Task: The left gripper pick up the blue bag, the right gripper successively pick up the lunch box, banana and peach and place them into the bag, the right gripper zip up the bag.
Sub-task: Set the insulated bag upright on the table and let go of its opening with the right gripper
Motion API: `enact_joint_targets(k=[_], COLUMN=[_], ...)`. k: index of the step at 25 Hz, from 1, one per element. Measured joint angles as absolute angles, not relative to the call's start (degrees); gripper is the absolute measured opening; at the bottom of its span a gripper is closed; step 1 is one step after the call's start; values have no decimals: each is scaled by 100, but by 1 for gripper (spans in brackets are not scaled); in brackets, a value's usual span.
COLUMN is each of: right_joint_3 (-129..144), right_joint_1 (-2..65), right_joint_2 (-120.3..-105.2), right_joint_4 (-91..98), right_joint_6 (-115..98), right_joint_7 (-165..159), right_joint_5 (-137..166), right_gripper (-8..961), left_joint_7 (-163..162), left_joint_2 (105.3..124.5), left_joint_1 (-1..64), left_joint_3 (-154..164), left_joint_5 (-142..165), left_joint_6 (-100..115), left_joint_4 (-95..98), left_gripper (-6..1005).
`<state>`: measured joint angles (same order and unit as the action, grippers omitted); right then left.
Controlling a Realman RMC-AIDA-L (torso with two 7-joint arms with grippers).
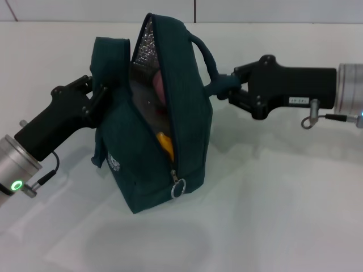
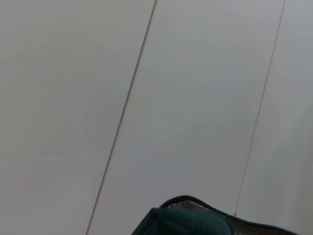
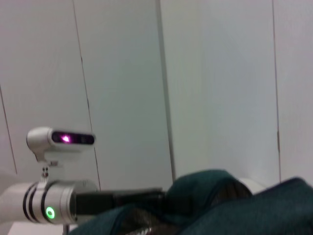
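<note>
The blue bag (image 1: 190,113) stands upright mid-table, dark teal with silver lining, its zip open along most of the front. Inside I see a yellow banana (image 1: 165,144) low down and a pink peach (image 1: 160,84) higher up; the lunch box is hidden. The zip pull ring (image 1: 178,188) hangs near the bag's bottom. My left gripper (image 1: 101,97) is shut on the bag's left handle flap. My right gripper (image 1: 229,86) is shut on the bag's right handle (image 1: 207,56). The bag's top edge shows in the left wrist view (image 2: 190,220) and in the right wrist view (image 3: 230,200).
The white table (image 1: 272,215) lies all around the bag. A white panelled wall stands behind. The left arm and its lit wrist camera (image 3: 61,139) show in the right wrist view.
</note>
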<state>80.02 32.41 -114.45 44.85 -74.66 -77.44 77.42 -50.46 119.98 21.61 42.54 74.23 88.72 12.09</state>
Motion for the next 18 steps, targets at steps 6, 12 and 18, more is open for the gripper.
enact_joint_targets(k=[6,12,18], right_joint_3=[7904,7894,7876], right_joint_1=[3224,3178,3015], right_joint_2=[-11532,-11502,-11429], right_joint_4=[4467,4483,4529], right_joint_6=[-7330,-7327,-7456], right_joint_7=[-7838,-8006,-8010], right_joint_5=[7963,7975,7984], right_gripper=[61,69,190], left_joint_7=[-4743,-4576,-4524], left_joint_2=[12020,12032,12032], left_joint_1=[2207,2263,2266], left_joint_3=[4245,4259,4240], left_joint_5=[7253,7255,7177], left_joint_6=[8868,8869,8870], left_joint_4=[941,852,807], left_gripper=[186,188,189])
